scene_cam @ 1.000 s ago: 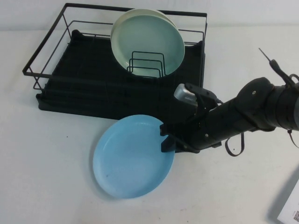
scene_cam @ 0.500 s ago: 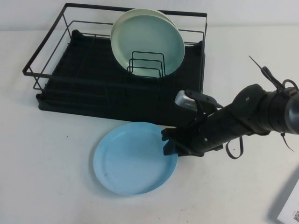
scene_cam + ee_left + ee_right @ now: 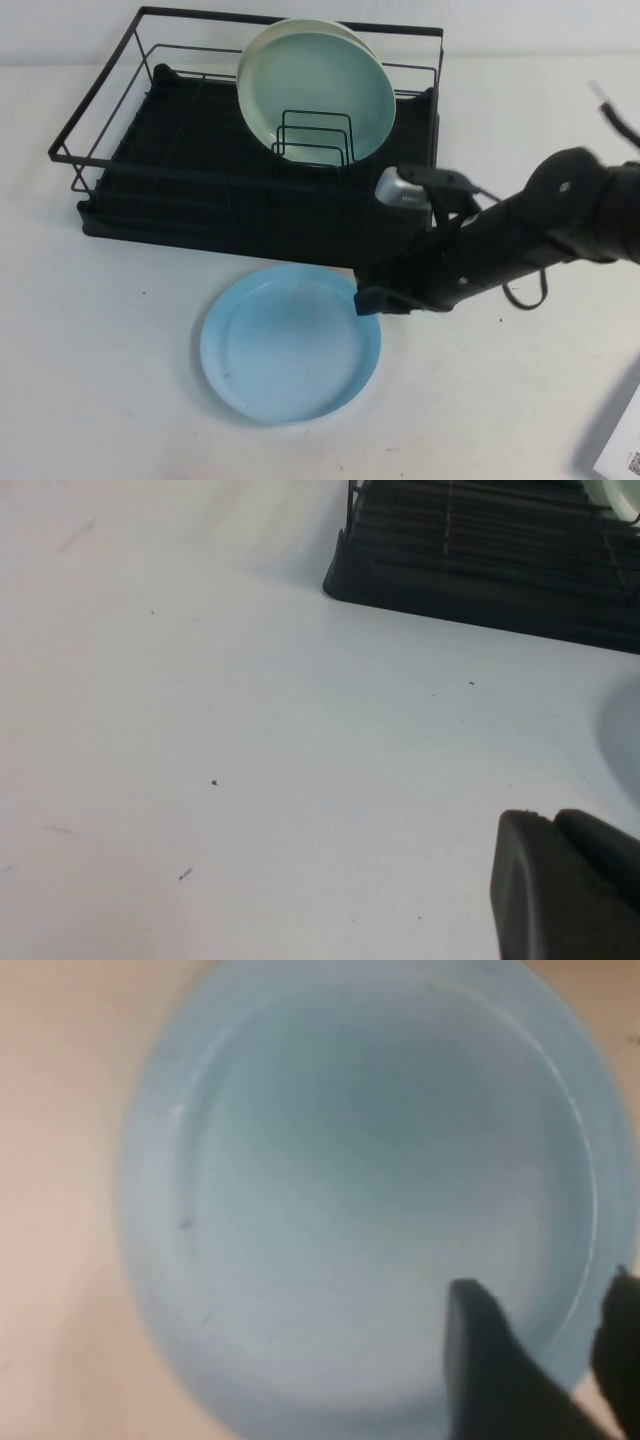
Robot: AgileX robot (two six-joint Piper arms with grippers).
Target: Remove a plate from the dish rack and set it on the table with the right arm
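The light sky-blue plate [image 3: 290,343] lies flat on the white table [image 3: 100,380], just in front of the black wire dish rack [image 3: 200,190]. My right gripper [image 3: 370,297] hovers at the plate's right rim, open, with nothing in it. In the right wrist view the plate [image 3: 370,1190] fills the picture, and its rim shows in the gap of the right gripper [image 3: 540,1290]. My left gripper [image 3: 548,818] is out of the high view. It rests low over the bare table [image 3: 250,730], shut and empty.
A pale mint-green plate [image 3: 325,95] stands upright in the rack's dividers with a cream plate [image 3: 262,42] behind it. The rack's corner [image 3: 480,570] shows in the left wrist view. A white card [image 3: 625,445] lies at the table's front right.
The blue plate went from tilted at its right edge to flat on the table. My right gripper let go of it and lifted slightly, and the arm shifted right.
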